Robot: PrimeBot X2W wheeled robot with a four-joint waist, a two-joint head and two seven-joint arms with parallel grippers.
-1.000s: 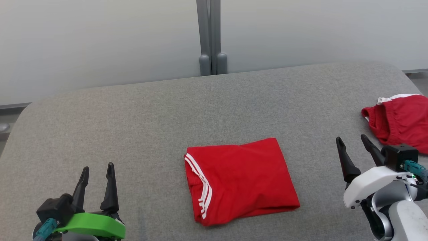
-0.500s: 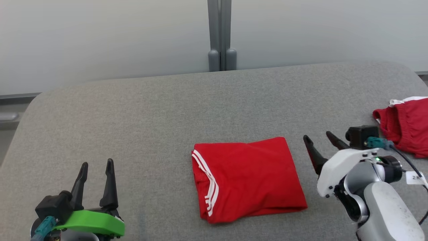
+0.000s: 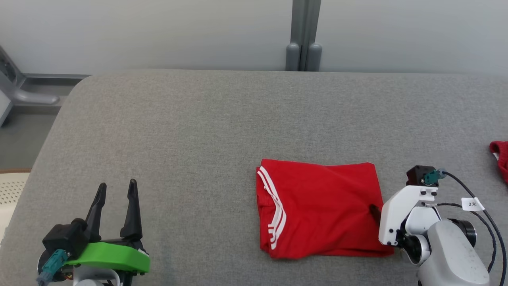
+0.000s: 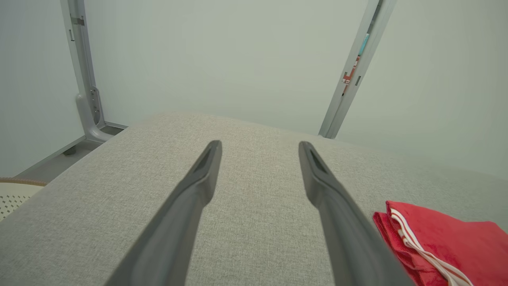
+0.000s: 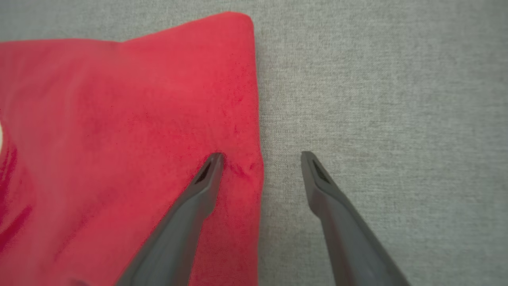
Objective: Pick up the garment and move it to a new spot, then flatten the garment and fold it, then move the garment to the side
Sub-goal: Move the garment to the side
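Red fabric dominates the head view: the folded garment (image 3: 317, 206) lies flat as a tidy rectangle right of centre on the grey worktop (image 3: 198, 131), its white stripes (image 3: 274, 206) along the left end. The right hand (image 3: 379, 212) sits at the garment's right edge, with one dark fingertip showing on the cloth and the rest hidden behind the pale wrist. The left hand (image 3: 118, 183) hovers spread and empty near the front left, well apart from the garment. A second red piece (image 3: 501, 157) lies at the far right border.

From the left wrist, the two fingers stand wide over bare worktop, with the striped end low at the right. The worktop's rounded left edge drops to the floor (image 4: 59, 159) beyond.

From the right wrist, the fingers are spread astride the garment's right edge. One tip rests on the red cloth beside a small pucker and the other is over grey just beside it. Nothing is pinched yet.

Folding looks finished, so moving the garment aside appears to be what remains. A shallow pinch could catch only the top layer and open the fold. A one-edge grip could let the stack sag, and dragging over the textured cover could rumple it. Open room lies behind and to the left. The right side is tighter because of the other red piece.
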